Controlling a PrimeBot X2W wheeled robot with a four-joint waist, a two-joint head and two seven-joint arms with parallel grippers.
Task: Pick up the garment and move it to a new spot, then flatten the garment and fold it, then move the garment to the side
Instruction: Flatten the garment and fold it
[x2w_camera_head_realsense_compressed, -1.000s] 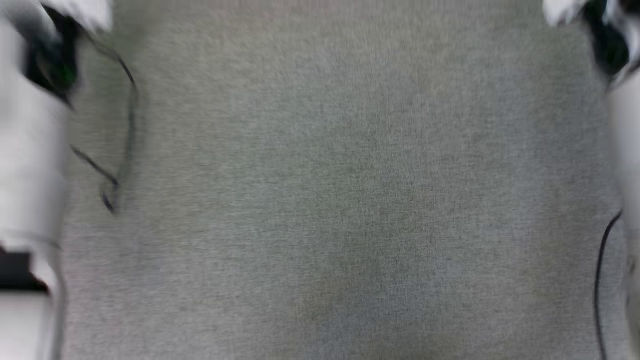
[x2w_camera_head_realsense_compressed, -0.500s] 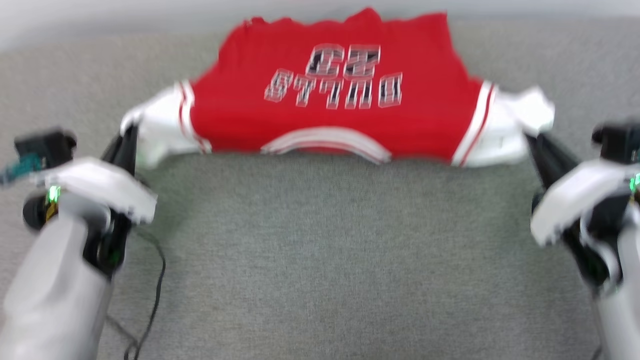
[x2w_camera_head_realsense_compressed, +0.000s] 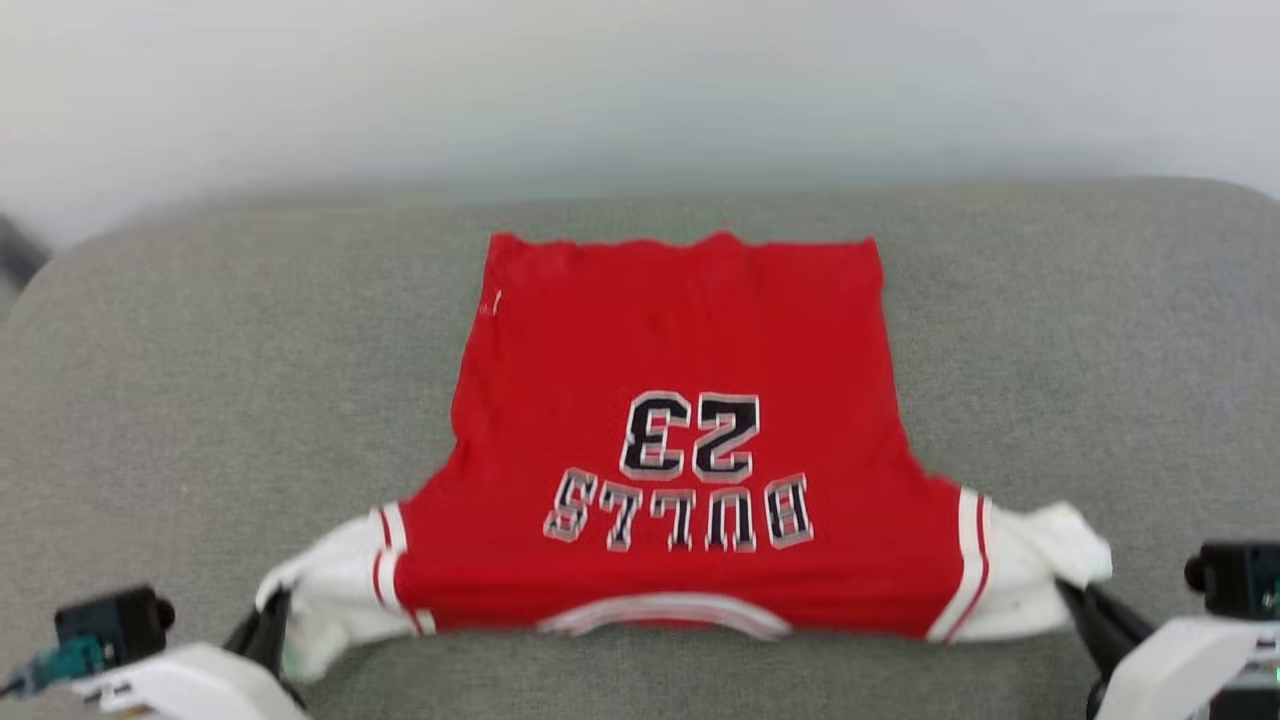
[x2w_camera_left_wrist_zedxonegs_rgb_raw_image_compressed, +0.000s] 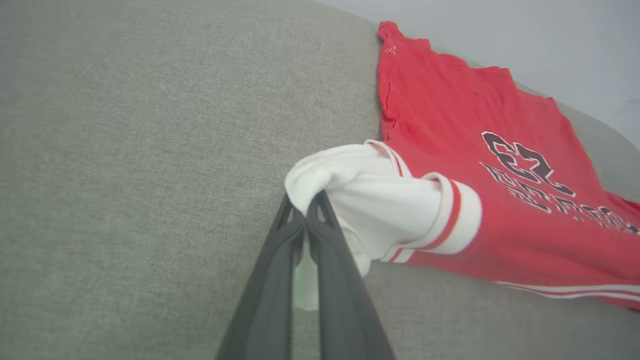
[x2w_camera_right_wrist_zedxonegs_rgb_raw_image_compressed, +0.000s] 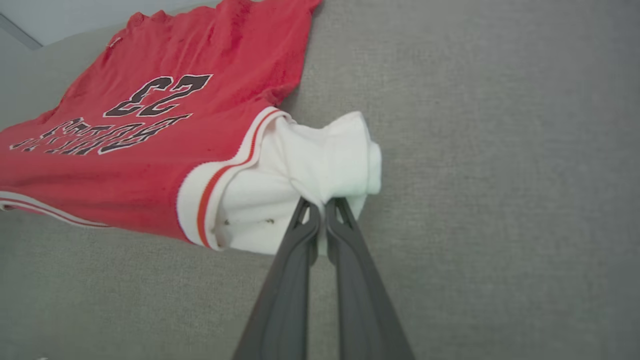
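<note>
The garment (x2w_camera_head_realsense_compressed: 680, 440) is a red jersey T-shirt with white sleeves and black "BULLS 23" lettering, spread print-up on the grey fabric surface (x2w_camera_head_realsense_compressed: 200, 380), its hem toward the far edge and its collar nearest me. My left gripper (x2w_camera_head_realsense_compressed: 270, 610) is shut on the bunched white sleeve (x2w_camera_left_wrist_zedxonegs_rgb_raw_image_compressed: 350, 190) at the lower left. At the lower right, my right gripper (x2w_camera_head_realsense_compressed: 1075, 595) is shut on the other white sleeve (x2w_camera_right_wrist_zedxonegs_rgb_raw_image_compressed: 320, 160). Both sleeves are pulled outward and the shoulder edge looks slightly raised off the surface. A small white mark (x2w_camera_head_realsense_compressed: 495, 303) sits near the hem's left corner.
The grey surface ends in a rounded far edge (x2w_camera_head_realsense_compressed: 640, 195) against a pale wall (x2w_camera_head_realsense_compressed: 640, 80). Bare grey fabric lies on both sides of the jersey and in front of the collar.
The head view has tilted up from bare grey fabric to the whole garment. Both grippers have stayed shut on the sleeves.
</note>
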